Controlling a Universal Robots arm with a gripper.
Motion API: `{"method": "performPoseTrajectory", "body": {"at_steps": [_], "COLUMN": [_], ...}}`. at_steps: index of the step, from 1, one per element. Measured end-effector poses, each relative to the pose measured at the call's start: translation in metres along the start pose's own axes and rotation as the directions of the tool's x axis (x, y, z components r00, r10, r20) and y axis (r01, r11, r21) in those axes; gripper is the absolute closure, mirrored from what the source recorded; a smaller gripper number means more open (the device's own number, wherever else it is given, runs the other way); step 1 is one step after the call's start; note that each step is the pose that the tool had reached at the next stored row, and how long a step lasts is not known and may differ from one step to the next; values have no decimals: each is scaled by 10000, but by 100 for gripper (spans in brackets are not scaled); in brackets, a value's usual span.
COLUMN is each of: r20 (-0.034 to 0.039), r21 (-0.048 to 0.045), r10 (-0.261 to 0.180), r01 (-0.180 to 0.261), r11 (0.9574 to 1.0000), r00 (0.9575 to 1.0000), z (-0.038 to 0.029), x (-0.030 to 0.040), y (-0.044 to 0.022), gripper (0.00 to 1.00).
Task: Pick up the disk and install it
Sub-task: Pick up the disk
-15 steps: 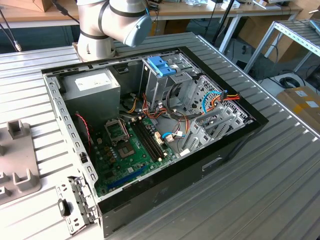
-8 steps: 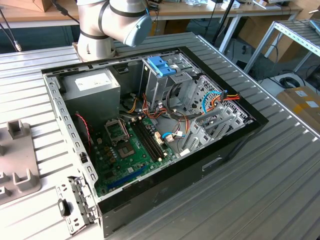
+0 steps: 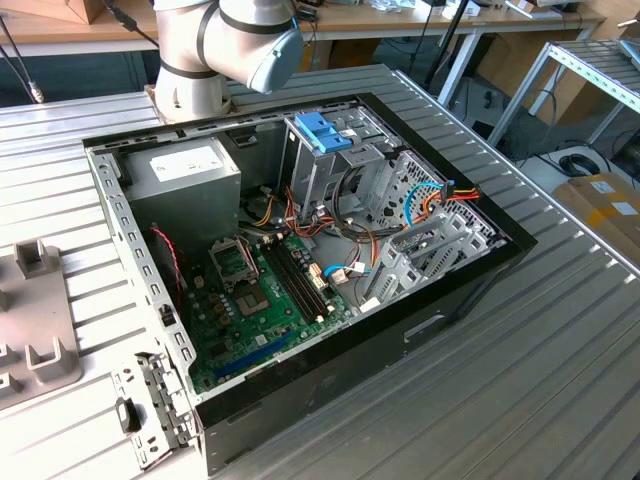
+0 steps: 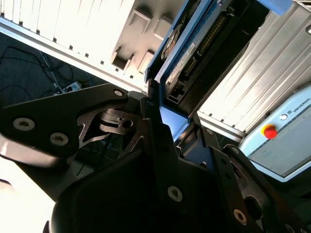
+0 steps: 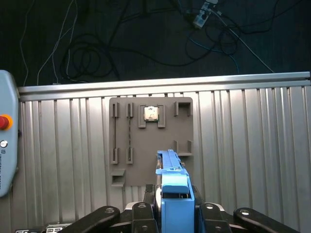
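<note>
My gripper point(image 5: 174, 206) is shut on the disk point(image 5: 171, 177), which I see edge-on in the first wrist view with its light blue bracket facing the camera. It hangs above a grey fixture plate point(image 5: 146, 150) on the ribbed table. In the second wrist view the disk point(image 4: 194, 43) sticks out from between the black fingers point(image 4: 151, 116), showing its dark body, a label and a connector row. The gripper point(image 4: 172, 124) clamps its lower end.
The exterior view shows the open computer case point(image 3: 300, 250) with motherboard, power supply point(image 3: 185, 175) and a drive cage carrying a blue plastic part point(image 3: 322, 130). The arm's base point(image 3: 200, 60) stands behind it. A small chip point(image 5: 151, 113) sits in the fixture plate. A pendant with a red button point(image 5: 4, 121) lies beside it.
</note>
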State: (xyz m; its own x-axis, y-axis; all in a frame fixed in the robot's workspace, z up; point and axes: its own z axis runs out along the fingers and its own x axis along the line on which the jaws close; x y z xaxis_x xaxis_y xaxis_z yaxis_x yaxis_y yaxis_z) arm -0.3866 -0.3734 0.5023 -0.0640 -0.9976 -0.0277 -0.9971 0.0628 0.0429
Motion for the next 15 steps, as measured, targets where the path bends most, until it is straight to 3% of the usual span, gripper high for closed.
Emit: {"method": "performPoseTrajectory", "body": {"at_steps": [15], "r20": [-1], "r21": [-1], "r10": [0], "r01": [0], "r11": [10000], "r00": [10000], "z": [11], "x": [2], "y": [-31], "gripper": [63]}}
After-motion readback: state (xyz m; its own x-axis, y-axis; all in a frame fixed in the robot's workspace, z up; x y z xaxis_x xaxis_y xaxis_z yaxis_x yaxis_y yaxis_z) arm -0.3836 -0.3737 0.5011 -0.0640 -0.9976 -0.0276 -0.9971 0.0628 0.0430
